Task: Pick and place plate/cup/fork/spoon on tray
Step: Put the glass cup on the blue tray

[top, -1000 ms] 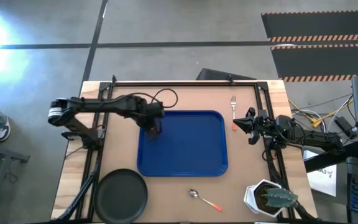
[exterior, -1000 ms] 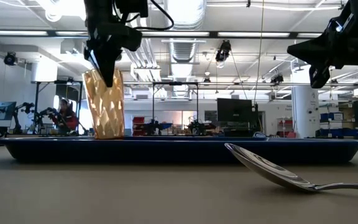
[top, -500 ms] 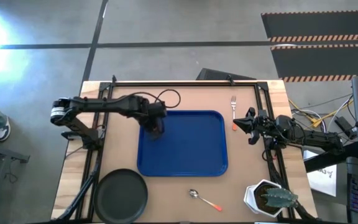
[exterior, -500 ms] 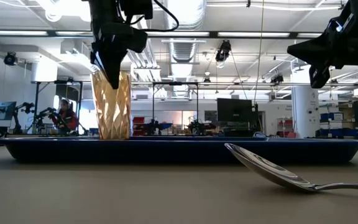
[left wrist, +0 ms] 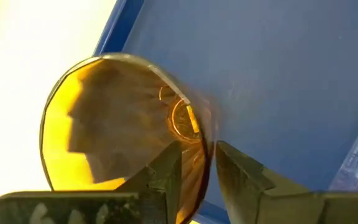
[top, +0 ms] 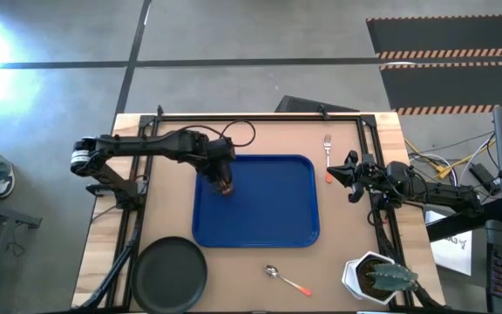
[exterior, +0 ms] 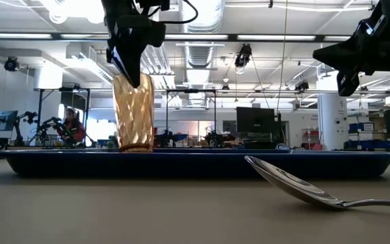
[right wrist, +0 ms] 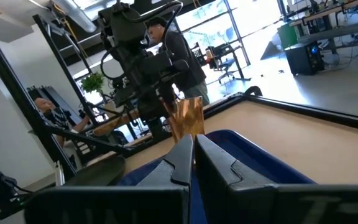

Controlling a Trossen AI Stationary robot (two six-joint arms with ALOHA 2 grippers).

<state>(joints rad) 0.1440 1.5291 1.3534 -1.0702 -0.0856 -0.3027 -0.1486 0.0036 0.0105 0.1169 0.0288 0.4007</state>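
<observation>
The amber cup (exterior: pixel 133 115) is upright over the far left part of the blue tray (top: pixel 268 228), held by my left gripper (top: pixel 223 180). The tray's rim hides whether the cup's base stands on the tray floor. My right gripper (top: pixel 340 174) is shut and empty, hovering above the table just right of the tray, near the silver fork (top: pixel 328 146). The fork lies flat by the tray's far right corner. The black plate (top: pixel 170 275) lies at the near left. The orange-handled spoon (top: pixel 288 280) lies in front of the tray. My left gripper holds the cup's rim (left wrist: pixel 199 132), on one side of the mouth. One finger (left wrist: pixel 166 171) is inside the cup and one outside, with the wall between them. The fingers come from above, pointing down (exterior: pixel 131 64). The cup stays upright, its base down at the tray's level.
A white hexagonal pot with a green plant (top: pixel 376 279) stands at the near right corner. Black frame rails run along the table's left, far and right sides. Most of the tray floor right of the cup is bare.
My left gripper has gone toward the table's right edge with the cup, further in over the tray from its left rim. The cup has stayed upright at about the same height. My right gripper has kept still.
</observation>
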